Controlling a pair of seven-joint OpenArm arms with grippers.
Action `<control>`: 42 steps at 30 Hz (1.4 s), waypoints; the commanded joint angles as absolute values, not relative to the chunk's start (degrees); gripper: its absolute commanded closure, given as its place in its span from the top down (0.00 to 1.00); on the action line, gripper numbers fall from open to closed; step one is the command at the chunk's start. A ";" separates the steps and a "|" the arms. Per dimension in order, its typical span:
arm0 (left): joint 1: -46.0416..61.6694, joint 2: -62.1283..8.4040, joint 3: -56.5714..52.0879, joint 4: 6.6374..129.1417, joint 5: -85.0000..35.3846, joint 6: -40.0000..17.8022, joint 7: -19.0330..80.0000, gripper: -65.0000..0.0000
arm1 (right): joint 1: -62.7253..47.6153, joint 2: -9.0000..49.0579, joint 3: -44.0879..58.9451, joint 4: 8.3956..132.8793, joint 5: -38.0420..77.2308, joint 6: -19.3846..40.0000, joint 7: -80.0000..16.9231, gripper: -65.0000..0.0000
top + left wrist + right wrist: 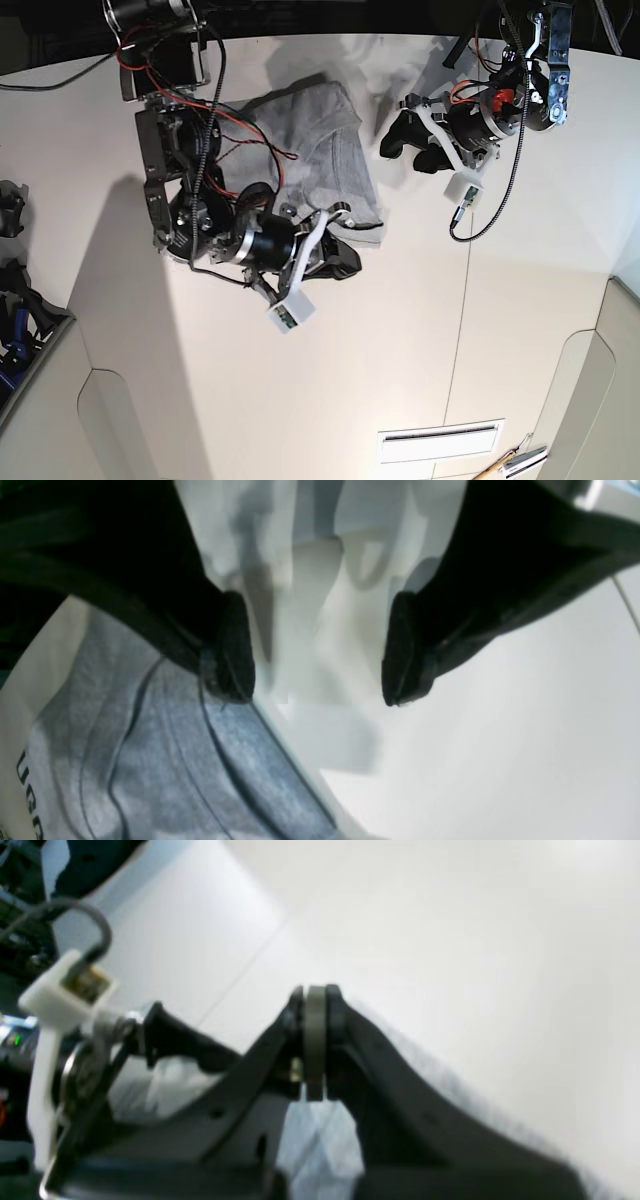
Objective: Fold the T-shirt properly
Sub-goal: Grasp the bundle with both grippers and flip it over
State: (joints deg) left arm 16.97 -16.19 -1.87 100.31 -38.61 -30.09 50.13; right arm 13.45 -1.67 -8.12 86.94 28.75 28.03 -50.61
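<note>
Right gripper (345, 262) is shut but empty, held above the table by the bunched shirt's near edge while left gripper (392, 140), beyond it, is gaping empty.

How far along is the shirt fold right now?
Early. Done: little; the T-shirt lies bunched near the table's far edge. In hand: nothing; the right gripper is shut at the shirt's near edge, fabric showing beside its fingers. The left gripper is open, holding nothing. Left: flattening and every fold.
</note>
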 commanded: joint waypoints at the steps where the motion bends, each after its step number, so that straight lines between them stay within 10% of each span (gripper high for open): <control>1: 16.84 -16.53 -2.39 100.92 -38.74 -30.13 51.00 0.67 | 14.83 -1.96 -7.99 87.77 28.73 28.29 -49.54 0.00; 7: 17.76 -16.53 -6.28 106.28 -38.83 -31.20 51.90 0.65 | 15.07 -1.28 -2.87 87.92 22.90 28.29 -49.47 0.00; 13: 20.21 -16.51 -6.70 118.08 -44.88 -35.27 52.36 0.18 | 15.05 3.22 6.68 87.77 22.92 28.29 -48.82 0.00; 18: 22.28 -16.47 -1.21 122.02 -46.87 -38.24 52.31 0.04 | 15.07 7.60 8.67 84.68 23.22 28.29 -46.37 0.00; 29: 22.09 -15.70 23.90 119.28 -24.73 -30.22 45.71 0.03 | 17.15 7.05 7.18 71.02 28.95 33.30 -41.52 0.00; 42: 16.45 -14.02 25.76 103.85 -17.47 -27.16 43.53 0.03 | 17.28 6.35 -1.85 70.81 25.65 33.26 -42.94 0.00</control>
